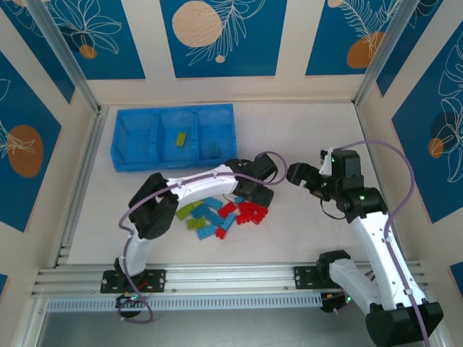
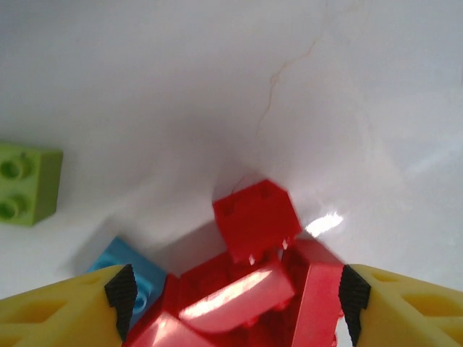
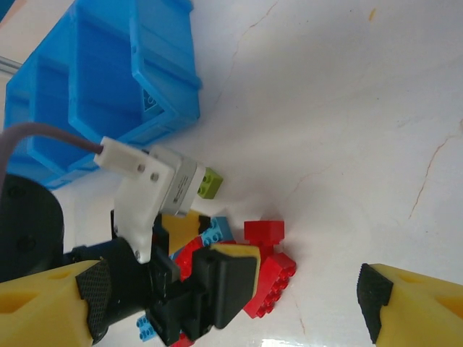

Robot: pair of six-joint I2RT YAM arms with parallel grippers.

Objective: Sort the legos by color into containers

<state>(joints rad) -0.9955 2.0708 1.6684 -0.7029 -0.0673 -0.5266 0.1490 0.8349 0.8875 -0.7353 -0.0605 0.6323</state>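
Note:
A pile of red bricks (image 1: 250, 212), light blue bricks (image 1: 215, 215) and lime green bricks (image 1: 189, 210) lies on the white table in front of the arms. My left gripper (image 1: 255, 196) is down over the red ones. It is open (image 2: 237, 293), its pads (image 2: 121, 293) straddling a heap of red bricks (image 2: 255, 217), with a blue brick (image 2: 126, 264) at the left pad. My right gripper (image 1: 295, 174) hovers open just right of the pile, holding nothing (image 3: 231, 307). The blue tray (image 1: 137, 155) stands at the back left. One green brick (image 1: 180, 139) lies in its middle compartment.
A lone green brick (image 2: 25, 182) lies left of the left gripper. The right compartment holds a small dark piece (image 1: 212, 150). In the right wrist view the left gripper (image 3: 217, 285) sits over the red bricks (image 3: 271, 278), with the tray (image 3: 108, 87) beyond. Walls enclose the table.

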